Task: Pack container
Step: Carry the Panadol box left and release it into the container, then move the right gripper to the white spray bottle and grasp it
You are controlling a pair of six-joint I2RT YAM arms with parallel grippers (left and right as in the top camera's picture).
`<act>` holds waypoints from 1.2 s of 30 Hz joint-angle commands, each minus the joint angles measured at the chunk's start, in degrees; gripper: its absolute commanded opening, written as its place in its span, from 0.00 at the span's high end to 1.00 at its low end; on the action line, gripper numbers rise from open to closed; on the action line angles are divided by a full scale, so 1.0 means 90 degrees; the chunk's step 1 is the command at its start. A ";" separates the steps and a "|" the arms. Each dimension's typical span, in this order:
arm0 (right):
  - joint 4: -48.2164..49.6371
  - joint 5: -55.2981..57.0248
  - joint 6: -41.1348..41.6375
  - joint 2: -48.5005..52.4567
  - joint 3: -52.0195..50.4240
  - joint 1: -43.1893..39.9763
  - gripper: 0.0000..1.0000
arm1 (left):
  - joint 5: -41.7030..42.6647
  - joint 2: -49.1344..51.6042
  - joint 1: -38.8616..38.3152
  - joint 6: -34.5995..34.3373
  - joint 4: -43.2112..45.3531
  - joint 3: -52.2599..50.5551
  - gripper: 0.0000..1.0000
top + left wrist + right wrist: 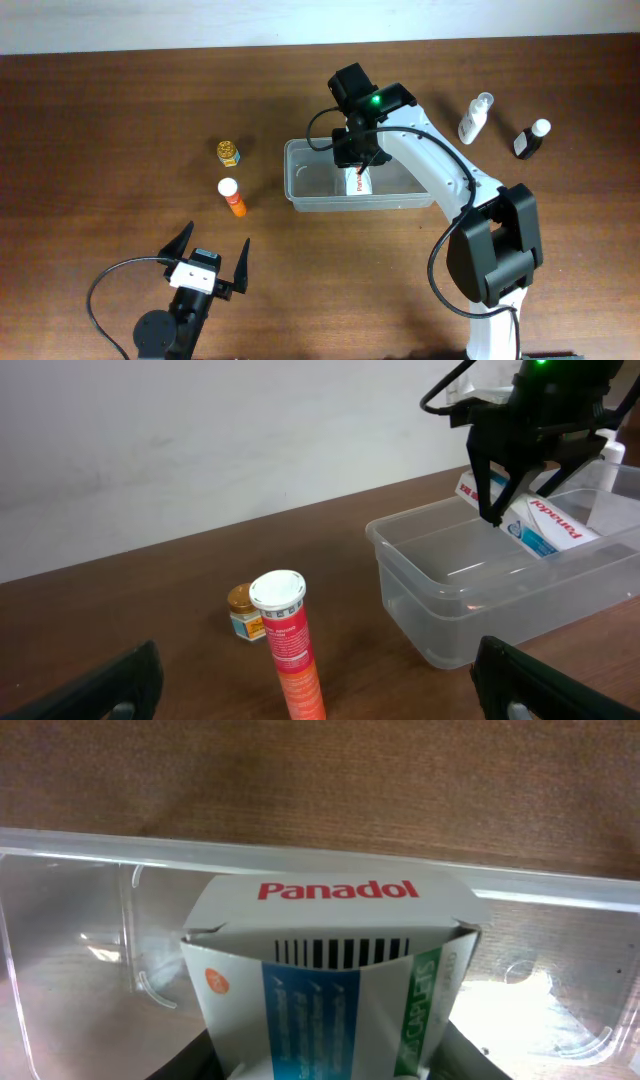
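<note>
my left gripper (214, 240) sits idle at the near edge of the table (90, 130), fingers (180, 240) spread wide. the container (300, 196) lies at its middle; my right gripper (358, 160), clamped on the box (357, 182), hangs inside it, arm reaching over from the right, wrist pointing down. i'd lower until the box rests flat on the floor, clear of the walls, then let go.

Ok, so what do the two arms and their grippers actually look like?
Right arm: white links, black joints, a lit green light, black cable alongside. Left arm: black, with a white block behind its gripper, long black pointed fingers and a looping black cable.
</note>
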 commanded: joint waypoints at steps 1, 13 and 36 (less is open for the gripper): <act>0.0036 0.0158 0.0078 -0.0085 -0.0041 -0.0007 0.57 | -0.0044 -0.0015 0.0034 0.0080 -0.0058 -0.0007 0.01; 0.0036 0.0177 0.0056 -0.0085 -0.0039 -0.0015 0.49 | -0.0044 -0.0015 0.0034 0.0080 -0.0056 -0.0007 0.01; -0.2030 -0.0563 -0.1479 -0.0323 0.2319 -0.2929 0.02 | -0.0044 -0.0015 0.0034 0.0080 -0.0056 -0.0005 0.01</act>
